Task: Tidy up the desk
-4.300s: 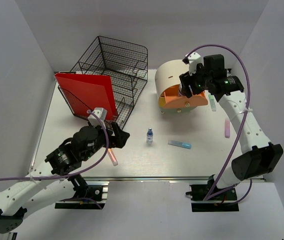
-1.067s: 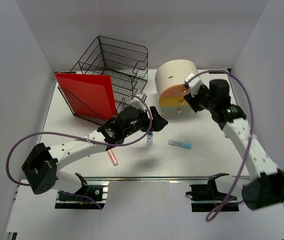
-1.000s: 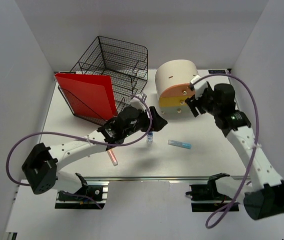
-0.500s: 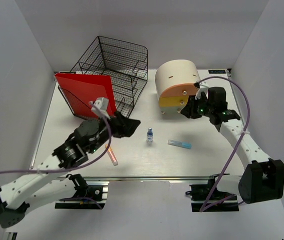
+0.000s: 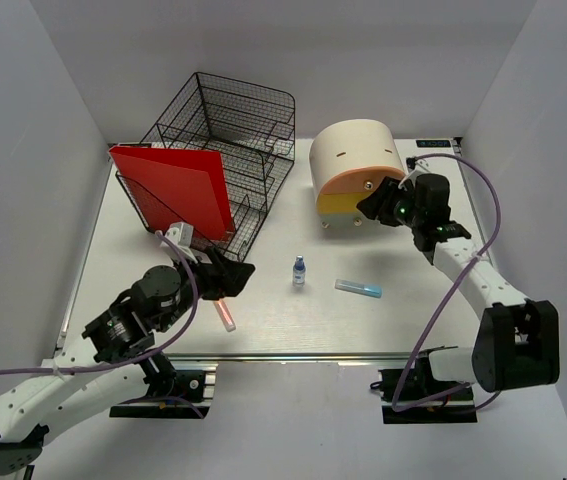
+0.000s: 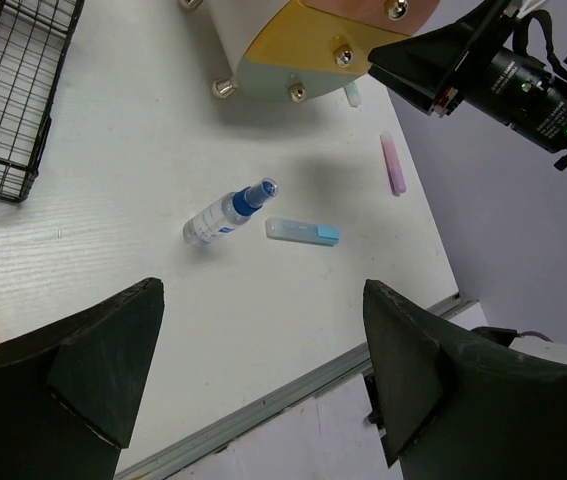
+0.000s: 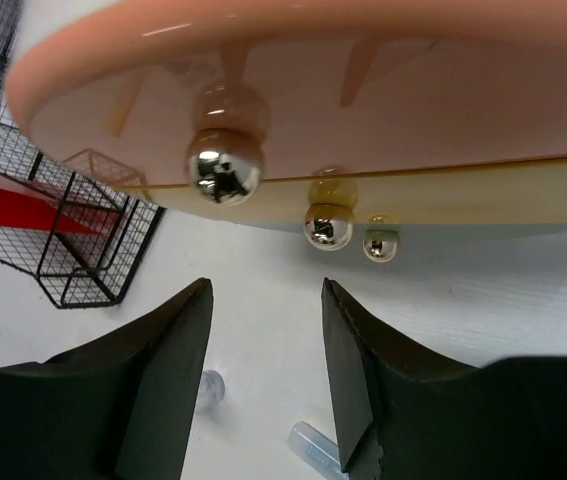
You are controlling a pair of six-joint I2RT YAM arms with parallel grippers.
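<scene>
- Pulled back from the spray bottle [image 5: 299, 271] since a second ago, the left gripper [image 5: 231, 277] hovers near-left, jaws spread wide, holding nothing.
- White desk [image 5: 283, 325] lies beneath both arms; the bottle sits mid-desk.
- Right gripper [image 5: 371, 200], jaws parted and empty, faces the beige drawer unit [image 5: 353, 155] at the far side.

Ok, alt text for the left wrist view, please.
The left gripper hangs open and empty above the white desk, with a small blue-capped bottle and a pale blue tube seen between its fingers. Farther off are the round drawer unit, the right arm, a pink stick and a wire tray.
</scene>
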